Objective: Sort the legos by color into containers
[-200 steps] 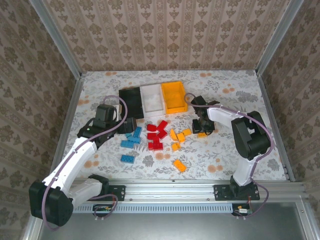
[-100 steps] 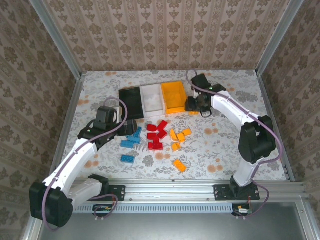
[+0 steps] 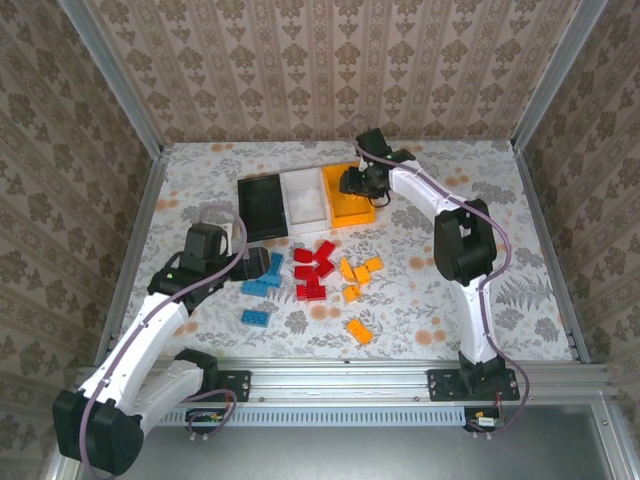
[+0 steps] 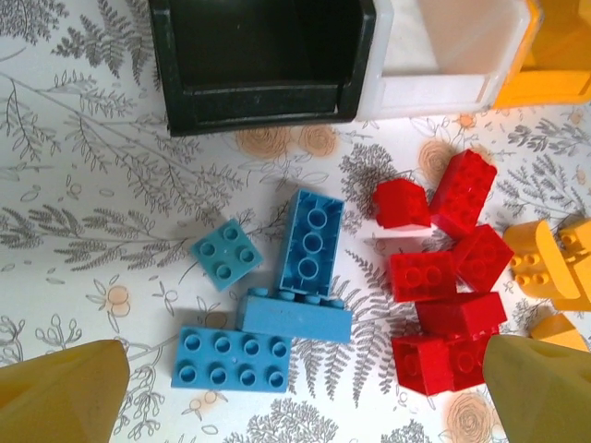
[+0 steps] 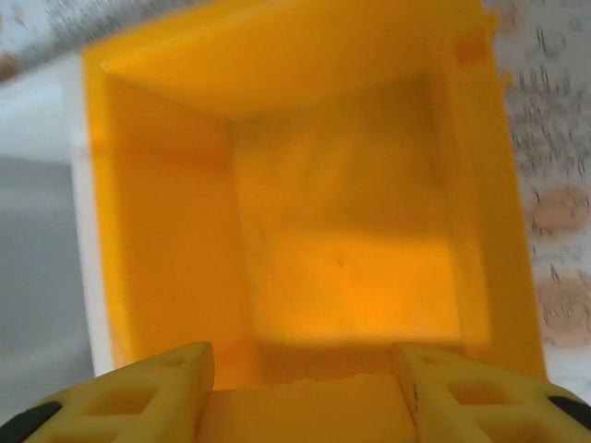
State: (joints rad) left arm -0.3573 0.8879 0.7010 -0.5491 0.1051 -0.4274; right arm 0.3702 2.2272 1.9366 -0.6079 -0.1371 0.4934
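Orange over orange: the brick (image 5: 305,411) is pinched in the right gripper (image 5: 303,369); the orange bin (image 5: 166,231) lies open straight below, stretching away toward twelve o'clock in the wrist view.

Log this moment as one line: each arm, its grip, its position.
left gripper: open, over blue legos | right gripper: shut on orange lego, above orange bin

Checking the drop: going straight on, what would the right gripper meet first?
The right gripper, holding a small orange plastic brick, points into the orange plastic bin: probably its bare floor, though depth is unclear.
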